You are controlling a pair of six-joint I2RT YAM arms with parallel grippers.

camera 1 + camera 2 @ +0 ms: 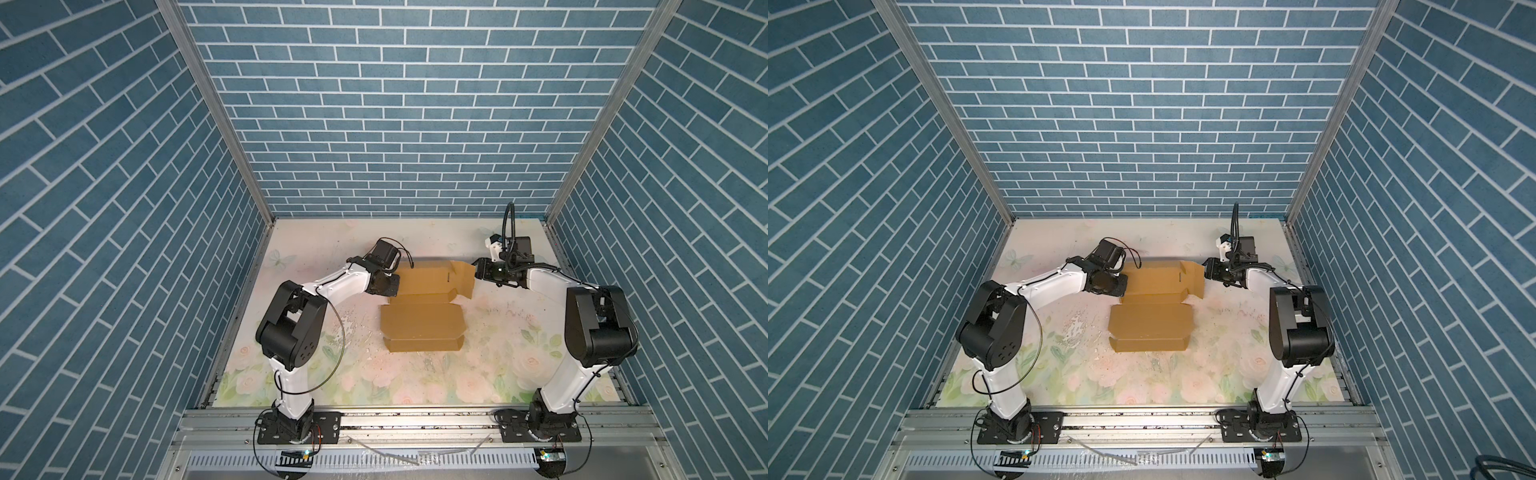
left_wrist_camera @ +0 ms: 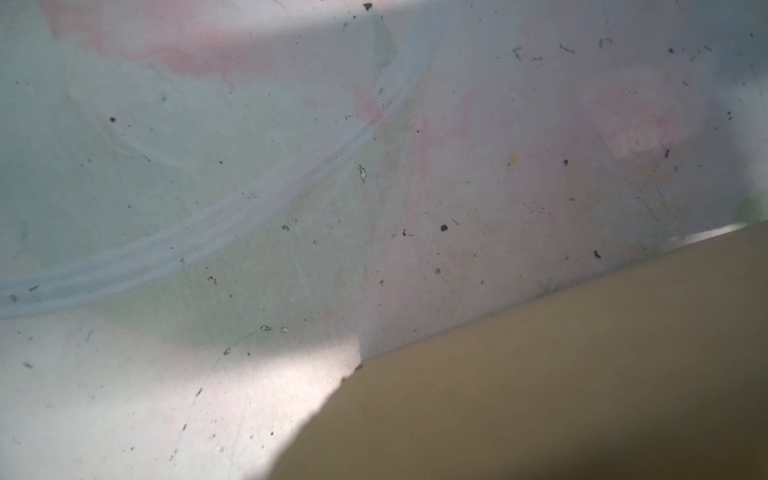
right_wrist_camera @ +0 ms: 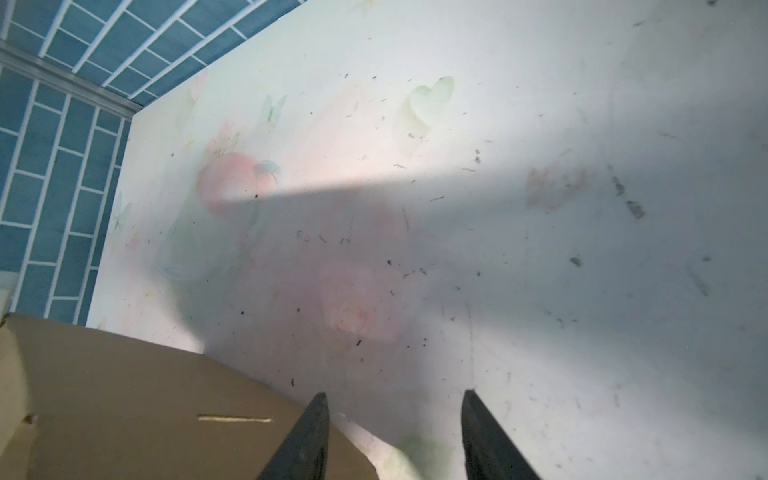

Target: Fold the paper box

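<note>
Brown paper box (image 1: 415, 322), part-folded; left tool (image 1: 394, 286) at its edge, grip unclear.

WHERE I WORK: A pale floral mat (image 1: 415, 374) covers the table before me, printed with faded pink roses (image 3: 361, 307), green leaves and a butterfly (image 1: 277, 258) near the far left corner. A scuffed white patch (image 1: 353, 328) mars the print left of centre. Dark specks (image 2: 444, 227) dot the surface, clearest in the left wrist view. Blue brick-pattern walls (image 1: 395, 104) close in the back and both sides, joined at the corners by aluminium posts (image 1: 220, 116). Along the near edge runs a metal rail (image 1: 415, 428), and nearer than that a slotted white cable duct (image 1: 519, 460). A thin pale strip (image 1: 389, 452) lies slantwise between the two.
</note>
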